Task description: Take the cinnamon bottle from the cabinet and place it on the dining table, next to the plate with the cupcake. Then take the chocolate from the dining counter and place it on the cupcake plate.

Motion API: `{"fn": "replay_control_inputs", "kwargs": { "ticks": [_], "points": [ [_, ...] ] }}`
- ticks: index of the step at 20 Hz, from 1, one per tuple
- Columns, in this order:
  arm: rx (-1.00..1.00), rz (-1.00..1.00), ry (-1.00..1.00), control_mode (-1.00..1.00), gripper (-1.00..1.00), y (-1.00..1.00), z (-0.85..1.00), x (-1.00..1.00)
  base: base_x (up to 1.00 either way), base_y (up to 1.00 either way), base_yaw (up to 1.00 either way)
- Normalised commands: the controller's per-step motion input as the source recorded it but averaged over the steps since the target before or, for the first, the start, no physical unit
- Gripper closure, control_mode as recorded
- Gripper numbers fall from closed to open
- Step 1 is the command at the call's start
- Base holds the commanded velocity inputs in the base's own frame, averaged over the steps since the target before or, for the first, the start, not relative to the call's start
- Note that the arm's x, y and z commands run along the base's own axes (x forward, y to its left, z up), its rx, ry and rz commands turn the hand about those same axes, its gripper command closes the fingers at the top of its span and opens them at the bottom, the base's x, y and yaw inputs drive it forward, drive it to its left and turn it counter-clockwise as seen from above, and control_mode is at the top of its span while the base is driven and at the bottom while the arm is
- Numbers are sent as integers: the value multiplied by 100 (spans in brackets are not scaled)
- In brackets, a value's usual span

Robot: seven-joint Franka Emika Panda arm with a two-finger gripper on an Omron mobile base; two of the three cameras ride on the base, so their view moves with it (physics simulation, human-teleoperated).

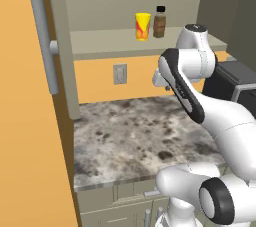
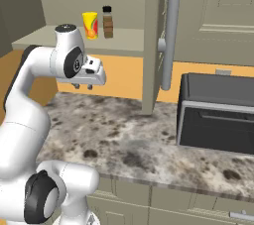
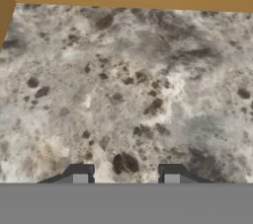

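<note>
The cinnamon bottle (image 1: 159, 22) (image 2: 107, 22) is a small brown bottle with a black cap, upright on the open cabinet's shelf (image 1: 105, 42) (image 2: 59, 36). My gripper (image 2: 83, 86) (image 3: 126, 173) hangs below and in front of that shelf, pointing down at the marbled counter (image 1: 125, 136) (image 3: 128, 90). It is open, and nothing lies between its fingertips. The plate, cupcake and chocolate are out of view.
A yellow cup (image 1: 142, 26) (image 2: 90, 25) stands right beside the bottle on the shelf. The cabinet door (image 1: 30, 101) is swung open at the left, with a long grey handle (image 1: 44, 41) (image 2: 170, 40). A dark toaster oven (image 2: 216, 112) sits on the counter to the right.
</note>
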Motion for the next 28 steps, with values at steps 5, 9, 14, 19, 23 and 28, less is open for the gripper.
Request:
{"fn": "replay_control_inputs", "kwargs": {
  "ticks": [5, 9, 14, 19, 23, 28],
  "points": [
    [-2, 0, -9, -100, -100, 0, -1, 2, 0, 0, 0],
    [-4, 0, -28, -100, -100, 0, 3, -15, 0, 0, 0],
    [0, 0, -44, -100, -100, -44, 73, 0, 0, 0, 0],
    [2, -6, -35, -100, -100, -31, 98, 0, 0, 0, 0],
    [7, -13, -6, -100, -100, 0, 70, 29, 0, 0, 0],
    [3, -17, -1, -100, -100, 0, 74, 33, 0, 0, 0]
  ]
}}
